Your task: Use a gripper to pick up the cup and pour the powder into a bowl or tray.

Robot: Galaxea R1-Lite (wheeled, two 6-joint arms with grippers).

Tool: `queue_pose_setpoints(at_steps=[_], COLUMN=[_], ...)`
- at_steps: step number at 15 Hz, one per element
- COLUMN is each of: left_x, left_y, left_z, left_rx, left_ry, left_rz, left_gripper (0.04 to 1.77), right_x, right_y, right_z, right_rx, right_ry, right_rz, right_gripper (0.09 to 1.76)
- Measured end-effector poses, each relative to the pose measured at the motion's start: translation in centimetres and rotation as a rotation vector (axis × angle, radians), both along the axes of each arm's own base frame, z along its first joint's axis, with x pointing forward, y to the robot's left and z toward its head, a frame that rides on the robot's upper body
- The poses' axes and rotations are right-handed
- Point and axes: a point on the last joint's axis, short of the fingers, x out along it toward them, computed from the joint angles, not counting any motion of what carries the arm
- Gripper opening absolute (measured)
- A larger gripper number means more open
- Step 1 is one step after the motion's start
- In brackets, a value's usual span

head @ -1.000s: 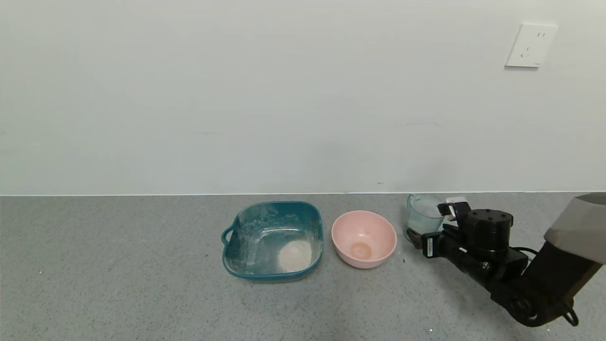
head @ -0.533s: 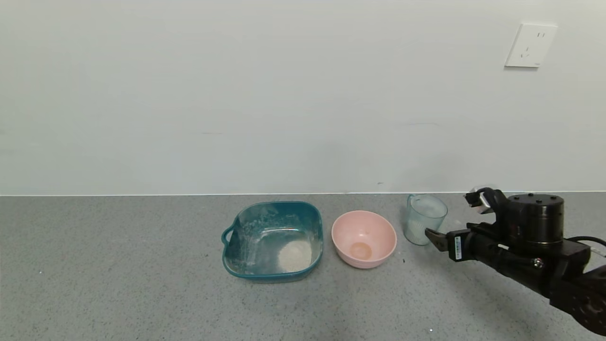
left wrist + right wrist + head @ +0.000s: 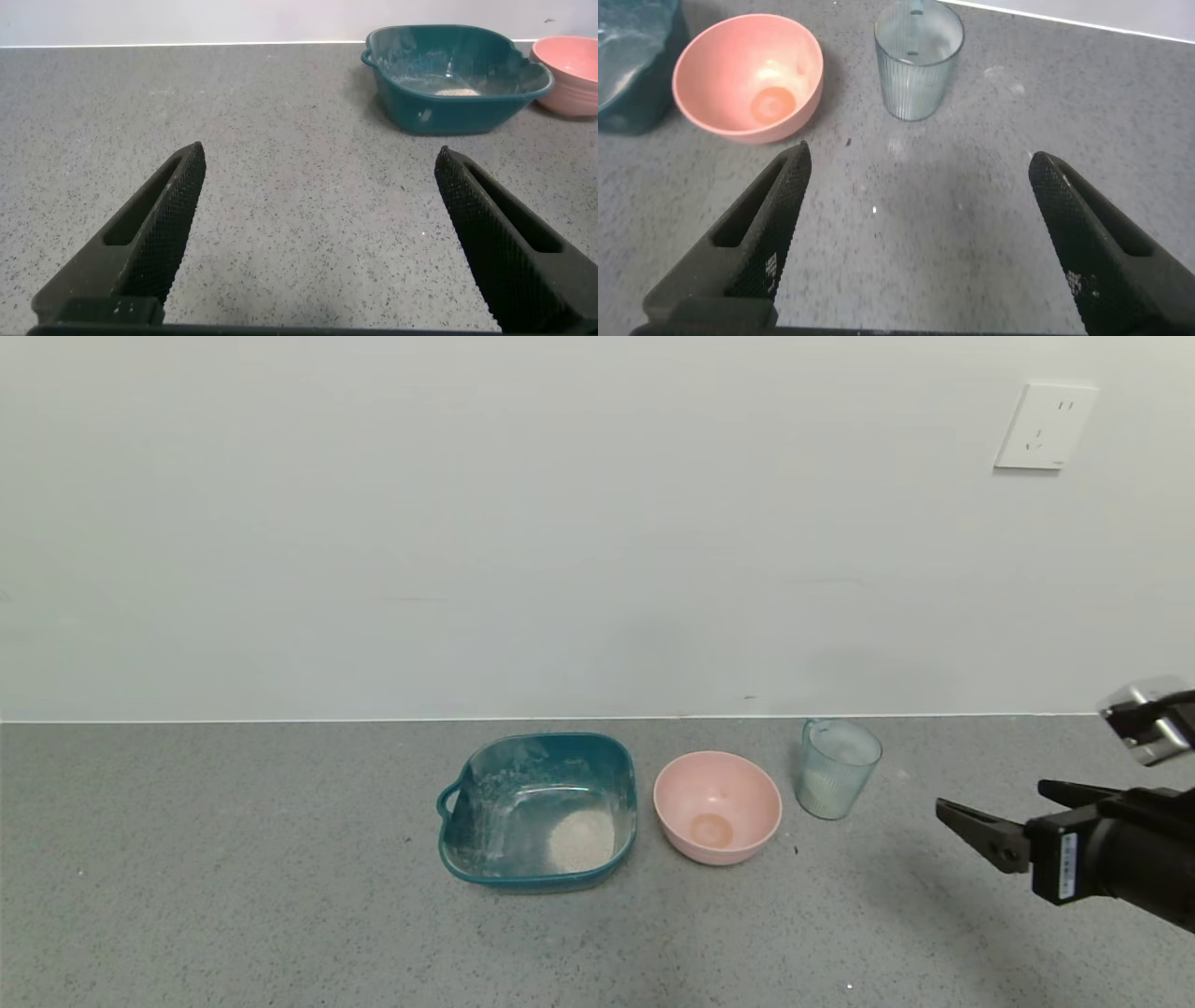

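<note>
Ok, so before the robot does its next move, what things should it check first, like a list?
1. Right gripper open, holding nothing: ok.
2. Cup standing upright on the counter, apart from the pink bowl: ok.
3. Gripper clear of the cup, with bare counter between them: ok.
4. Powder lying in the teal tray: ok.
5. How much powder is inside the cup: cannot tell, only a pale patch shows near its bottom.
6. Left gripper open over bare counter, well away from the tray: ok.
</note>
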Motion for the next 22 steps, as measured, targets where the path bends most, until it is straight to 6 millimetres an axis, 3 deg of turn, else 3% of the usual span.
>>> queue_pose_setpoints(at_steps=[5,11,16,22], left_x=[0.0,0.0,0.0,0.0], left_y=[0.0,0.0,0.0,0.0], left_z=[0.0,0.0,0.0,0.0], left_rx=[0.0,0.0,0.0,0.0], left_ry=[0.0,0.0,0.0,0.0], left_rz=[0.0,0.0,0.0,0.0], left_gripper=[1.76,1.76,1.76,1.76], right_x=[-8.0,-16.5,-20.0,-22.1], right_y=[-2.3,-5.1,-5.5,-5.4], right_z=[2.0,1.5,0.7,-2.0], right_rx=[0.008,0.019,0.022,0.031], right_ry=[-0.054,-0.156,-0.275,-0.347], right_rz=[0.016,-0.047,-0.249,-0.279], right_gripper=[1.7,1.7,1.7,1.7])
